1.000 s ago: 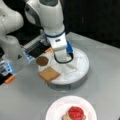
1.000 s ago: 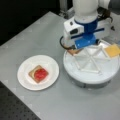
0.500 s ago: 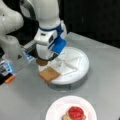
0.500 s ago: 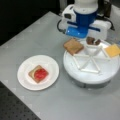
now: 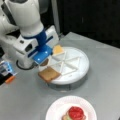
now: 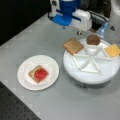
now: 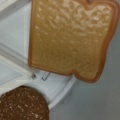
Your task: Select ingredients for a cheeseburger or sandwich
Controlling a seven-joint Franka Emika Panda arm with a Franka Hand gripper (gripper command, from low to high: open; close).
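Gripper (image 5: pixel 42 58) risen from divided white round tray (image 6: pixel 100 75); jaws open. Tan-brown toast square (image 6: pixel 73 46) lies on tray rim beside dark-brown round patty (image 6: pixel 93 39), ungrasped. Toast-tomato stack (image 6: pixel 38 74) rests on white plate (image 6: pixel 23 80), top slice not yet added.

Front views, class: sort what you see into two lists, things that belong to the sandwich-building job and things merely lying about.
Belonging to the job:
- toast slice overhanging the divided tray's rim
- patty and cheese square in tray compartments
- part-built sandwich, toast topped with red tomato, on the white plate
- gripper, above the tray's edge

Lying about:
- orange and blue object at a front view's left
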